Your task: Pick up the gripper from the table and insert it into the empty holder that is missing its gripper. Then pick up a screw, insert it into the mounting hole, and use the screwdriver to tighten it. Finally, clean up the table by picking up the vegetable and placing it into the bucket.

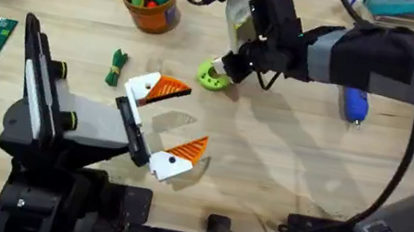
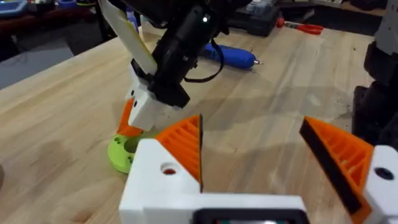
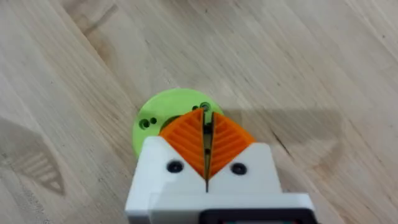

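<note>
Overhead: vegetable [image 1: 116, 67] lies beside bucket [image 1: 150, 0].

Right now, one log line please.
right gripper: shut over green disc | left gripper: open | screwdriver: on table

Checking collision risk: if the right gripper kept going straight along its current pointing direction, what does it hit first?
The green disc. The right gripper, shut, points down with its tips at the disc; contact is hard to judge. The table lies beneath.
</note>
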